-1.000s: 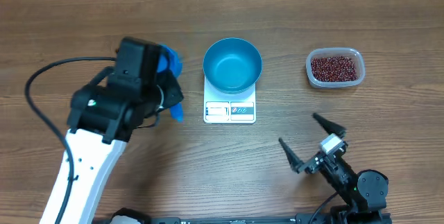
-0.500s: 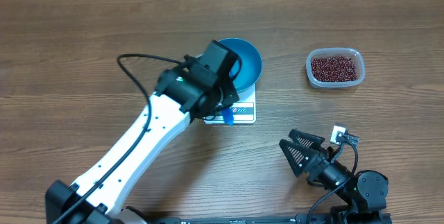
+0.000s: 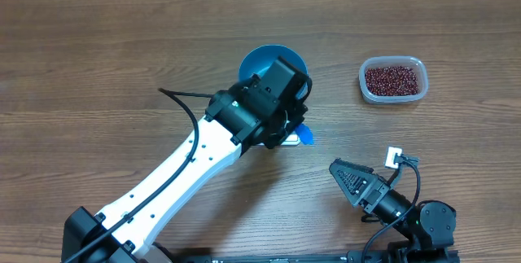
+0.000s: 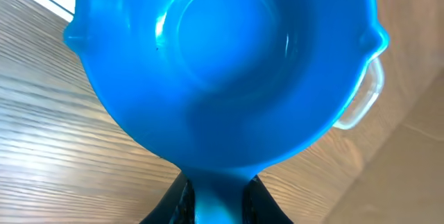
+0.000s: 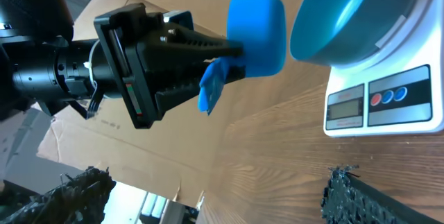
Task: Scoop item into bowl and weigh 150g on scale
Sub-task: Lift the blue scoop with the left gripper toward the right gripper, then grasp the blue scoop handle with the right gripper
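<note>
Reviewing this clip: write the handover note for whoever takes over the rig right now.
Left gripper: shut on the handle of the scoop. The scoop is empty and held in the air beside the bowl.
Right gripper: open, holding nothing, close to the scoop.
The bowl sits on the scale; no beans show in the part of it that is visible. Beans lie in the clear tub, right of the scale.
Done: scoop in hand, bowl on scale.
Left: fill the scoop at the tub, tip it into the bowl, repeat until the scale reads 150 g.
</note>
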Robot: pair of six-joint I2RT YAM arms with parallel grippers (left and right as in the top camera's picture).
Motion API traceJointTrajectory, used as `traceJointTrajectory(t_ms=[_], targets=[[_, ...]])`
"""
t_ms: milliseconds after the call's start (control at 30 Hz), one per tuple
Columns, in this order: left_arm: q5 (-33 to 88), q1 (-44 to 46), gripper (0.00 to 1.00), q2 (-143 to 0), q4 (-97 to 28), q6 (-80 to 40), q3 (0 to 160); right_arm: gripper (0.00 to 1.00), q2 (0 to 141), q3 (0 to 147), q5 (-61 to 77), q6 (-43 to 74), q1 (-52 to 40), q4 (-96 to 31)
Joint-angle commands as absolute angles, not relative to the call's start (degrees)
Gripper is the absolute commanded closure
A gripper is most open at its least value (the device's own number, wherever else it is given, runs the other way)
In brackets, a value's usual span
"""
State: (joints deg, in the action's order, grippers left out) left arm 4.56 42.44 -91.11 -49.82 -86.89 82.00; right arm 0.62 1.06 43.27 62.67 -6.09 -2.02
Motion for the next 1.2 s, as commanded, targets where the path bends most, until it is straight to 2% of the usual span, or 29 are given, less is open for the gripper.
traceJointTrajectory(t_ms=[0,67,300,467,600,800,967,1100,1167], targets=[[4.9,43.2,0.96,-91.6,-48.6,-92.3,81.9,0.0,0.2,0.6,42.0,63.2,-6.4,0.4],[4.5,43.2,0.96,-91.6,-47.9,-92.9,81.9,0.0,0.3,1.7,39.9,61.3,-6.4,0.0],[4.0,43.2,0.96,-91.6,-47.0,-93.5,81.9,0.11,6.7,4.7,37.7,54.8,-6.4,-0.3],[3.8,43.2,0.96,-91.6,-47.0,-93.5,81.9,0.12,18.1,12.7,37.8,45.6,-6.4,-1.0],[2.9,43.2,0.96,-91.6,-47.1,-93.5,81.9,0.13,28.3,20.5,38.2,38.2,-6.4,-6.2],[2.3,43.2,0.96,-91.6,-47.1,-94.1,81.9,0.19,40.1,25.9,40.0,35.6,-6.6,-6.9],[2.3,43.2,0.95,-91.6,-46.0,-95.0,81.9,0.22,44.0,26.0,36.9,35.4,-13.2,0.8],[2.3,43.2,0.96,-91.6,-46.1,-95.0,81.9,0.34,47.1,26.0,30.4,35.4,-19.4,2.7],[2.3,43.2,0.95,-91.6,-46.1,-95.0,81.9,0.36,49.0,26.0,28.0,35.5,-21.4,3.9]])
